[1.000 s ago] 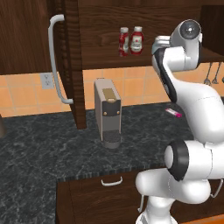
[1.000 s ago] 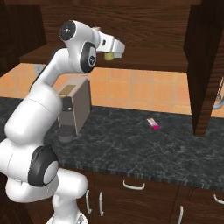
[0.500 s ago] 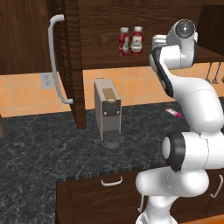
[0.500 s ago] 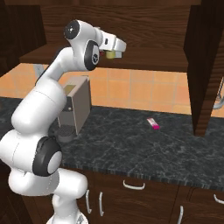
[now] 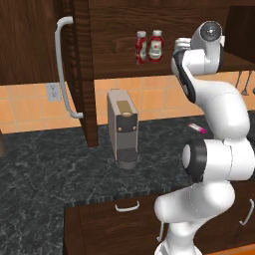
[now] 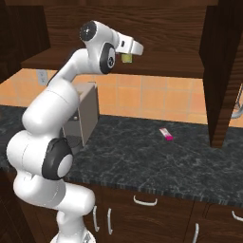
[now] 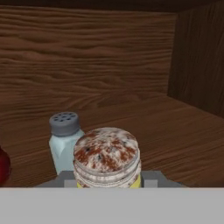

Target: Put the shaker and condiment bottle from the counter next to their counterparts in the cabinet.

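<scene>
Right now my gripper [image 6: 127, 57] is clamped tight on the yellow-green shaker [image 7: 107, 158], which I carry up at the level of the cabinet shelf [image 7: 175, 135]. From the hand view I see mostly its speckled tan top; the body is cut off at the bottom edge, with only slivers of yellow showing, and my own grey fingers show on either side of it. In the right base view the shaker pokes out below the white hand as a small yellow-green stub.

Just behind and to the left of the shaker in the hand view stands the pale blue-grey shaker [image 7: 64, 141] with its grey perforated cap, upright on the shelf; whether the two touch I cannot tell. At the far left edge a red curve [image 7: 3, 166] is cut off, too little to name for certain. In the left base view two red ketchup bottles [image 5: 149, 46] stand side by side on the same shelf, left of my arm, which blocks the shelf's right part from that camera.

The shelf runs bare to the right of the pale shaker up to the cabinet's side wall [image 7: 201, 61], and back to the rear panel. The cabinet door [image 5: 79, 69] hangs open at left with its long grey bar handle [image 5: 63, 64]. Down on the dark counter [image 6: 156, 161] sit a coffee machine [image 5: 122, 127] and a pink-and-white tube [image 6: 165, 134], well apart.
</scene>
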